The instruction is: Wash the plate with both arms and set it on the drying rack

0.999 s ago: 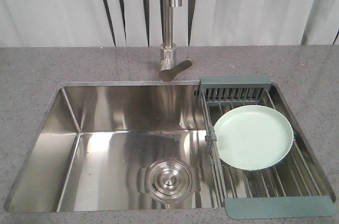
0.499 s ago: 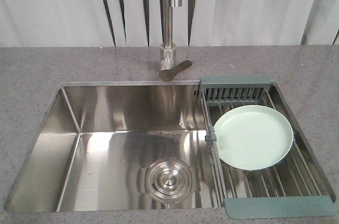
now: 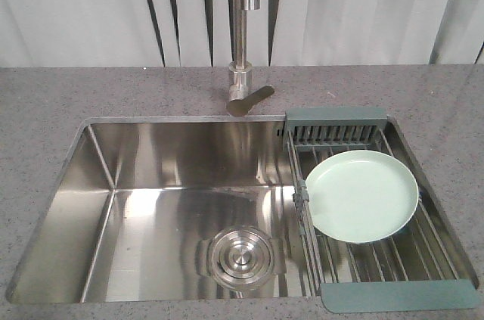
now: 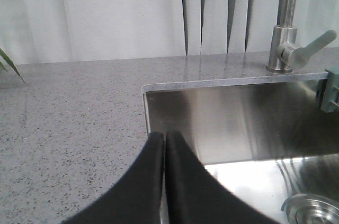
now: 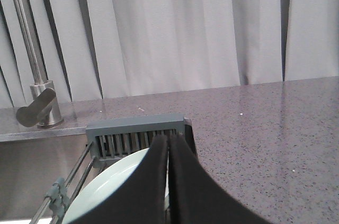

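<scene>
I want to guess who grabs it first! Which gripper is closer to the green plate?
The right gripper: it sits in front of the plate on the drying rack. The left gripper is in front of the sink's left side, away from it.

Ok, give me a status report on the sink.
Left gripper shut, empty. Right gripper shut, empty, in front of the plate. Plate flat on drying rack. Nothing in the way.

Smooth, curved matte-black gripper fingers

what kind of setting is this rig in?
Likely a kitchen sink station, possibly a mock-up given the plain white curtain backdrop. Cues: a steel sink basin set in a grey speckled countertop, a tall faucet, and a drying rack holding a plate.
</scene>
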